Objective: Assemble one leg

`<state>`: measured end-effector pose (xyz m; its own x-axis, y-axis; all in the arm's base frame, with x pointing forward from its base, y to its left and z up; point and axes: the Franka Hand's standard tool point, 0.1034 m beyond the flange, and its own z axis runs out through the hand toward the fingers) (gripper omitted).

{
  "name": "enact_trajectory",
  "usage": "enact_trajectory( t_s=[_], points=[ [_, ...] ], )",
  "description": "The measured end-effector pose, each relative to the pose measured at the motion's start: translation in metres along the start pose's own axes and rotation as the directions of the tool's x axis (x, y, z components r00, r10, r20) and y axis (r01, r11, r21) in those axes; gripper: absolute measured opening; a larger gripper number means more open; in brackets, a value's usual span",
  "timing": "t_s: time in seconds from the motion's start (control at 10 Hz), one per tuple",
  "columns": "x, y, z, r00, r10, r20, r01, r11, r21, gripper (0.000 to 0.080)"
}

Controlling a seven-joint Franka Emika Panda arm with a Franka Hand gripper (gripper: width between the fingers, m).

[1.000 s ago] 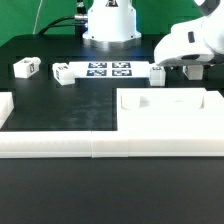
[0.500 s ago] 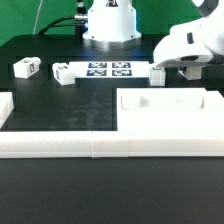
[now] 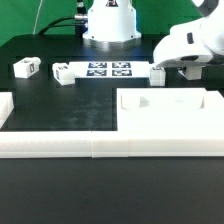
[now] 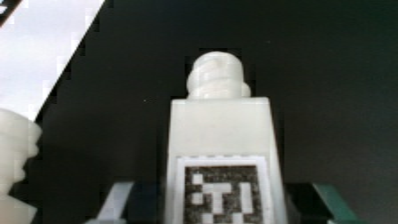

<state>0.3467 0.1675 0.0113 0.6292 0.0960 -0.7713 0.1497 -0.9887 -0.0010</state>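
Observation:
In the wrist view a white leg with a black-and-white tag lies lengthwise between my fingers, its threaded tip pointing away from the wrist. A narrow dark gap shows on each side of it, but my gripper is closed on the leg. In the exterior view my gripper hangs low behind the large white panel, and this leg shows just below the hand. Another leg lies just beside the gripper toward the exterior view's left.
Two more legs lie at the exterior view's left. The marker board lies at the back middle. White border rails run along the front. A rounded white part shows at the wrist view's edge.

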Motion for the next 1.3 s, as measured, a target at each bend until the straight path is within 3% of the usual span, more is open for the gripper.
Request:
enact_trajectory(
  t_s=[0.2, 0.4, 0.6, 0.7, 0.9, 1.2, 1.3],
  points=[
    [-0.021, 0.011, -0.04, 1.0, -0.007, -0.017, 0.007, 1.0, 0.006, 0.029],
    [-0.035, 0.013, -0.069, 0.999, -0.005, -0.036, 0.005, 1.0, -0.003, 0.029],
    [-0.037, 0.013, -0.068, 0.999, -0.007, -0.044, 0.007, 1.0, -0.005, 0.029],
    [-0.027, 0.011, -0.074, 0.99, -0.006, -0.14, 0.007, 1.0, 0.005, 0.029],
    [-0.026, 0.012, -0.078, 0.947, -0.001, -0.32, 0.005, 1.0, 0.012, 0.029],
    [-0.027, 0.018, -0.12, 0.854, -0.014, -0.52, 0.027, 0.999, 0.018, 0.029],
    [-0.025, 0.017, -0.12, 0.813, -0.013, -0.582, 0.03, 0.999, 0.02, 0.029]
  ],
)
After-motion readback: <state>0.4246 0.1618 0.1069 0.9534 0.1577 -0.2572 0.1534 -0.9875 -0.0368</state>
